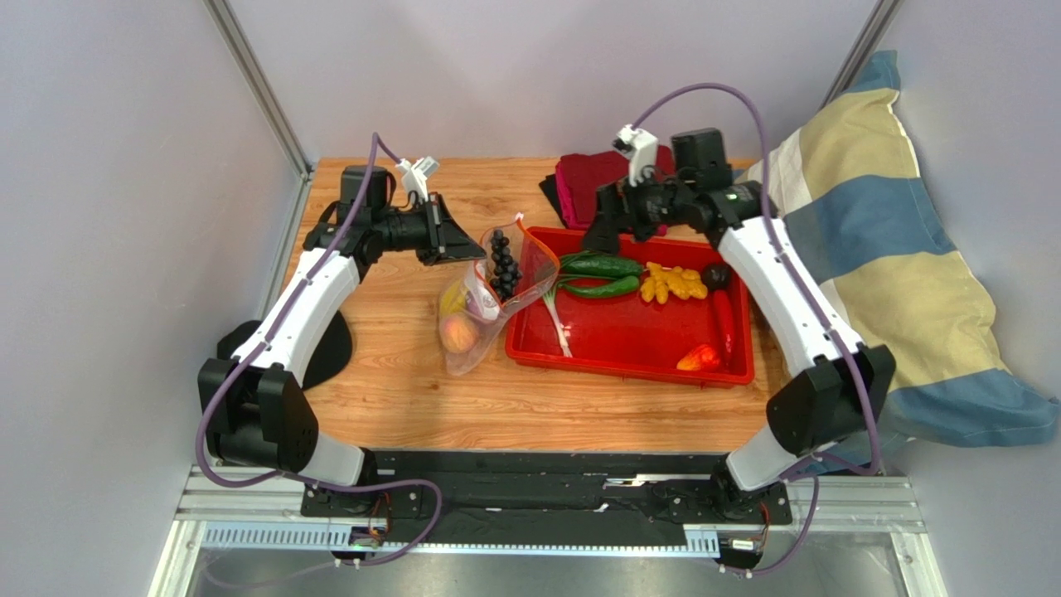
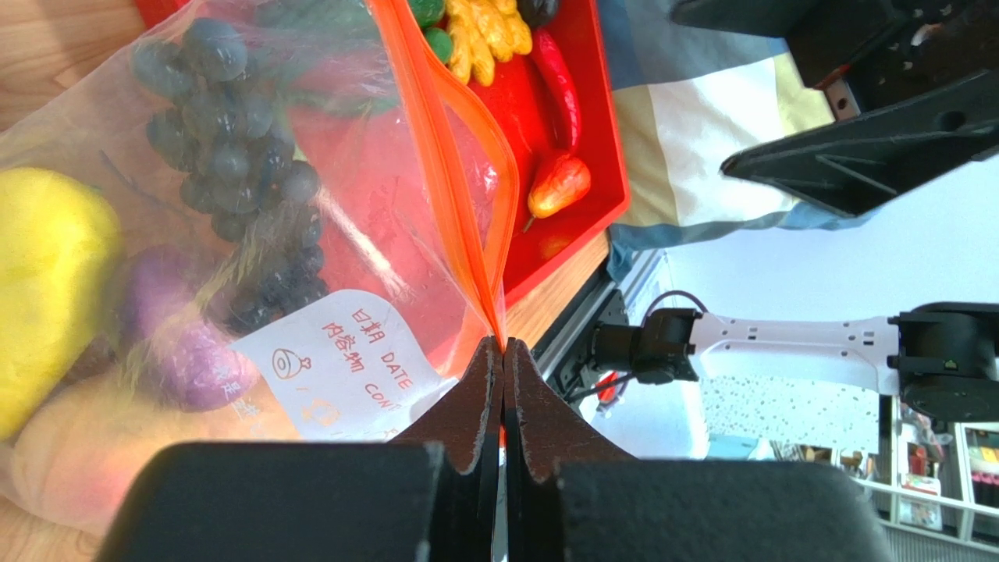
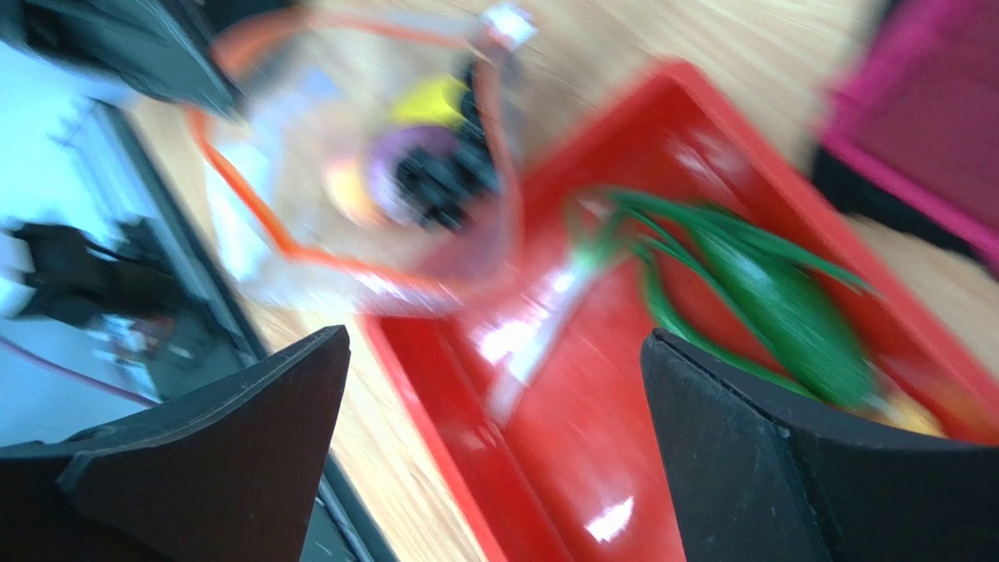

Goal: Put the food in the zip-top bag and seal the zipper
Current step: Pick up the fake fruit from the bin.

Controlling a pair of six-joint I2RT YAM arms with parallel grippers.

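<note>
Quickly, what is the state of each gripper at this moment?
Left gripper: closed, pinching the zipper of the zip-top bag.
Right gripper: open, holding nothing, over the red tray.

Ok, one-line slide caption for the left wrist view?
Left gripper pinches the zipper of the clear bag holding grapes and yellow fruit; red tray beyond.

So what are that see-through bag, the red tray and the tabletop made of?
The bag looks like thin clear plastic film: it crinkles, glints, and the grapes show through. The red tray seems hard glossy plastic, judging by bright highlights on its floor. The tabletop looks like wood or wood-look laminate, matte with grain lines; I cannot tell which.
</note>
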